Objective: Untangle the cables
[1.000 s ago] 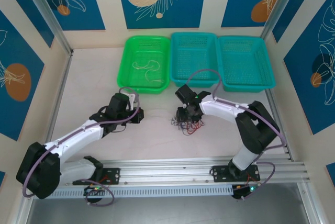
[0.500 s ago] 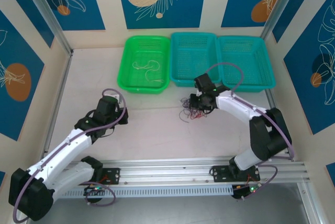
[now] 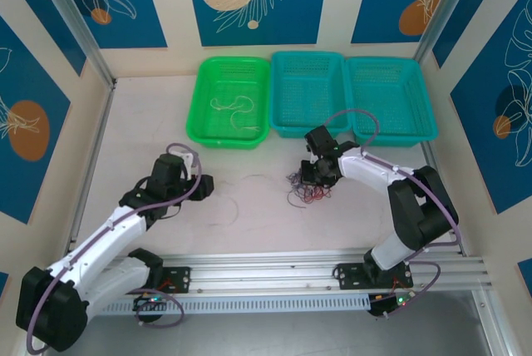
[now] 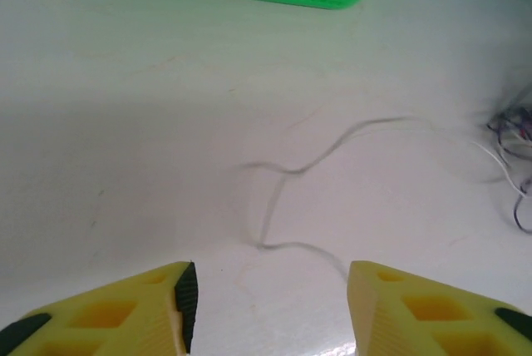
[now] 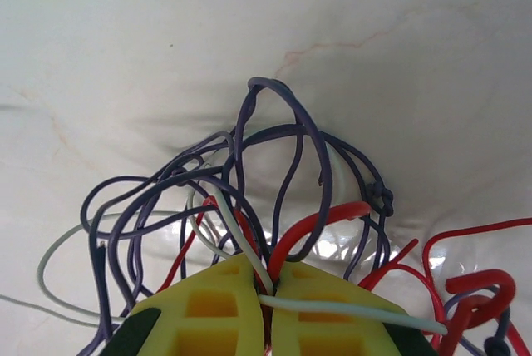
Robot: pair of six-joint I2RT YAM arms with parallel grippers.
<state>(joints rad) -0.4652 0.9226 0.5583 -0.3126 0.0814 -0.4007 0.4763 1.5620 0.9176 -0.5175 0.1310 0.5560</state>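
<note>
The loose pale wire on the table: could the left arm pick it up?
Probably yes: the pale wire lies on bare table just ahead of the open left end effector, with nothing in between.

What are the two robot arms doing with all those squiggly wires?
They're meant to untangle them. The right gripper is pinched shut on the tangle of purple, red and white wires on the table. The left gripper is open, one loose pale wire lying just ahead of it. Some cream wires lie in the green basket.
</note>
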